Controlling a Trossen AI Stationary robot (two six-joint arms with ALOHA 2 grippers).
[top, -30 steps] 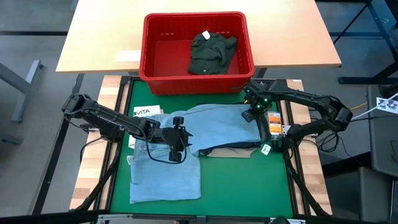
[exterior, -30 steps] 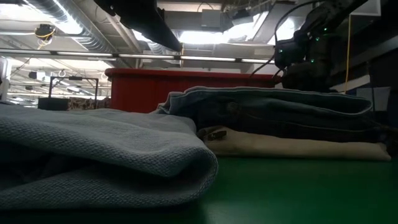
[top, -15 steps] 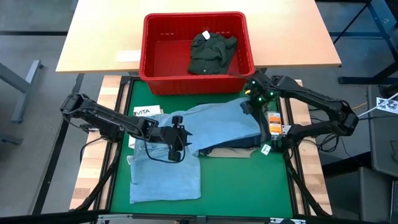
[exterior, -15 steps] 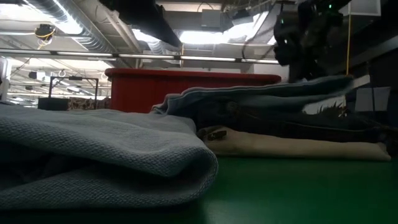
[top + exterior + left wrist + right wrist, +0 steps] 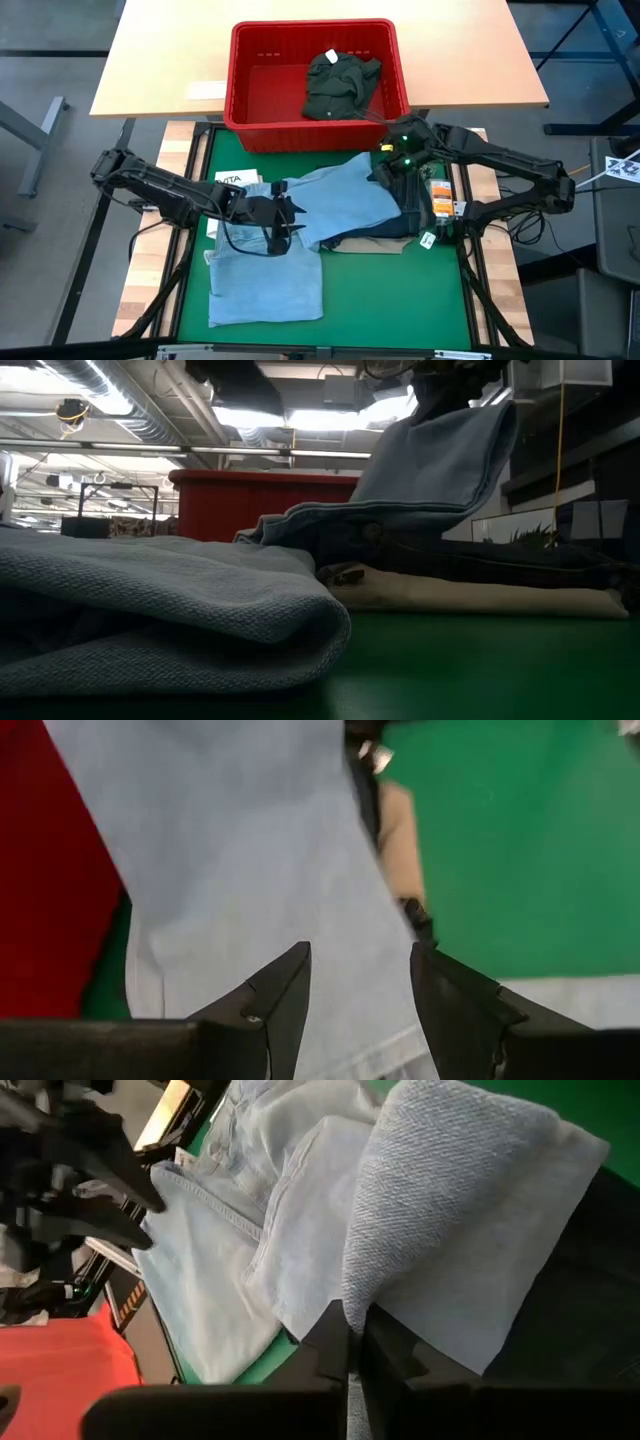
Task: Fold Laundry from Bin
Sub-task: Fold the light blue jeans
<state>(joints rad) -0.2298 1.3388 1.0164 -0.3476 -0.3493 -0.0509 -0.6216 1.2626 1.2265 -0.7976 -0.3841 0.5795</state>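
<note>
**Light blue jeans lifted at one corner over the stack**

While the light blue jeans [image 5: 335, 200] lie spread across the middle of the green table [image 5: 400, 290], their end toward the right edge is raised off the pile and folded back toward the centre. The right gripper [image 5: 388, 163] has its fingers pressed together on that raised edge of denim; in the right wrist view the cloth [image 5: 440, 1210] drapes over the closed fingers. From the low view the lifted flap [image 5: 440, 455] stands up above the rest of the garment. Beneath the jeans sit dark navy jeans [image 5: 385, 228], and under those a strip of beige trousers [image 5: 380, 246] shows toward the near edge; the low view shows this pale layer [image 5: 470, 596] at the bottom of the stack.

Toward the left edge, a light blue piece [image 5: 265, 285] lies flat, reaching to the near edge of the table. The left gripper [image 5: 283, 215] hovers over the left end of the light blue jeans, where they meet the other light blue piece, with its fingers [image 5: 285, 990] apart and nothing between them; light blue cloth lies below them.

Beyond the table's far edge, the red bin [image 5: 265, 90] rests on a wooden tabletop [image 5: 160, 60]. A dark olive-green piece [image 5: 340, 82] lies crumpled inside it, toward its right wall.

A white card with printed letters [image 5: 232, 180] peeks out at the far left of the green surface.
</note>
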